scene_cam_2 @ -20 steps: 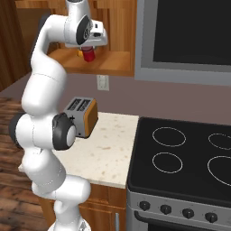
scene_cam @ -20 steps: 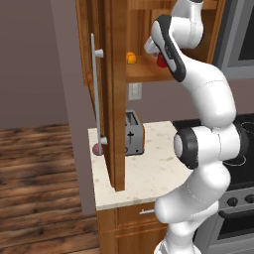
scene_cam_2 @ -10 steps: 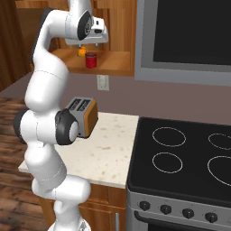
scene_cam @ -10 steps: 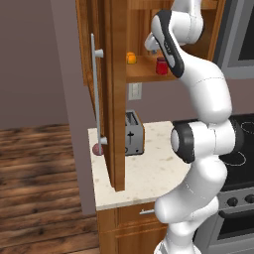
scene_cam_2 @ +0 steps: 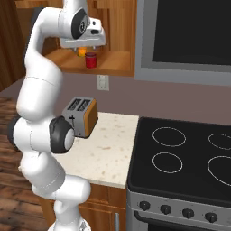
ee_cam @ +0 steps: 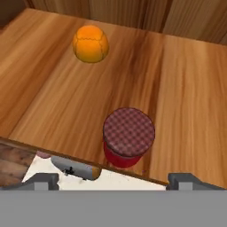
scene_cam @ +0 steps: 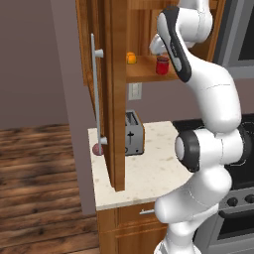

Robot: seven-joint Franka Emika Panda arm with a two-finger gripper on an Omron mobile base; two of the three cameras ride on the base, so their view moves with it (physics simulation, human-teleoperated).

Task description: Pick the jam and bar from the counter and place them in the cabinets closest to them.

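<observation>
Jam (ee_cam: 128, 137), squat red jar with checked lid, stands on plank shelf (ee_cam: 186, 88); jaws spread wide, empty.

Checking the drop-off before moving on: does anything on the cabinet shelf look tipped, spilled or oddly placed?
Nothing stands out. The jam stands upright on the shelf near its front edge, lid on, apart from the orange object. The hand is open above it.

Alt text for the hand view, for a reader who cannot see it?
A red jam jar stands upright near the front edge of a wooden cabinet shelf, with the open gripper above it. An orange ball sits farther back.
</observation>
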